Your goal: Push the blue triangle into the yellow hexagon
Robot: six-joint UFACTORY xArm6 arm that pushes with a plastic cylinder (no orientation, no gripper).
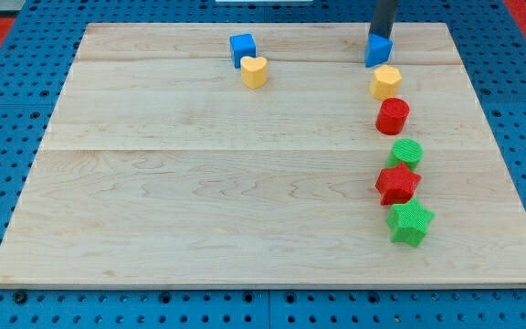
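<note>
Nearly there: my tip [381, 35] sits at the far side of the blue triangle [378, 50], touching or almost touching it at the far right of the wooden board [153, 183]. No claw on this rig, only a bare rod, so nothing is clenched or grasped; it can only shove. Yellow hexagon [385, 81] is just near-side of the triangle, a sliver of board between them at most; can't tell if the edges already touch. Judgement: approach done, contact with the target is what's left, a short push toward the near edge. Risk: the hexagon heads a tight column, red cylinder [393, 116], green cylinder [406, 152], red star [396, 184], green star [410, 222], so overshoot would probably chain into them. Blue cube [242, 47] and yellow heart [254, 71] sit well apart just left of centre, out of play.
</note>
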